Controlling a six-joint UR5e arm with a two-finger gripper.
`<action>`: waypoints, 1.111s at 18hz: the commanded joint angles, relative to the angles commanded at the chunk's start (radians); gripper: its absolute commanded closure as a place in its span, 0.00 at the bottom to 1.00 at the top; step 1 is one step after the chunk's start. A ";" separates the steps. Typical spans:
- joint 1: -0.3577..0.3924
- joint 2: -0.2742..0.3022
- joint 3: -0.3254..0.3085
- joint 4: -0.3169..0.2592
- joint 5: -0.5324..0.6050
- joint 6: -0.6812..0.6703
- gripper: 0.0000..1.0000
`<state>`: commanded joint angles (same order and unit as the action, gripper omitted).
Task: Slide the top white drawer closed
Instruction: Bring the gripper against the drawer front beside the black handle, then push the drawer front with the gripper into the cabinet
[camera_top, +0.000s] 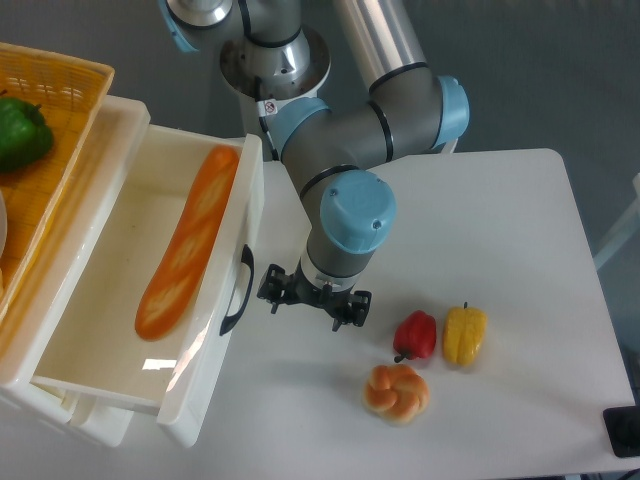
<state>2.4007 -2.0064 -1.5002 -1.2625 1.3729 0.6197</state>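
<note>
On the white table, right of centre, a small red bell pepper and a yellow bell pepper stand just beside each other, and a knotted golden bread roll lies nearer the front edge, close below the red one. Something yellow, seen earlier, is now hidden behind the grey and pale-blue robot arm; what it is cannot be told. At the far left a yellow woven basket holds a green bell pepper.

The black two-finger gripper hangs over bare table just right of the drawer's front, close to the handle but not touching it. Its jaws are spread apart, gripping nothing. Between gripper and drawer front nothing lies on the table.

The top white drawer, a deep glossy white plastic tray, is at the left of the scene, pulled well out toward the table. Its flat front carries a black curved handle. Inside lies a long orange-brown baguette, running lengthwise along the right wall.
</note>
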 joint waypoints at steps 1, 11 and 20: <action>0.000 0.000 0.002 0.000 0.000 0.002 0.00; -0.003 0.002 0.005 -0.003 -0.018 0.006 0.00; -0.015 0.006 0.005 -0.008 -0.043 0.008 0.00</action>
<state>2.3854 -2.0003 -1.4956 -1.2701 1.3300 0.6274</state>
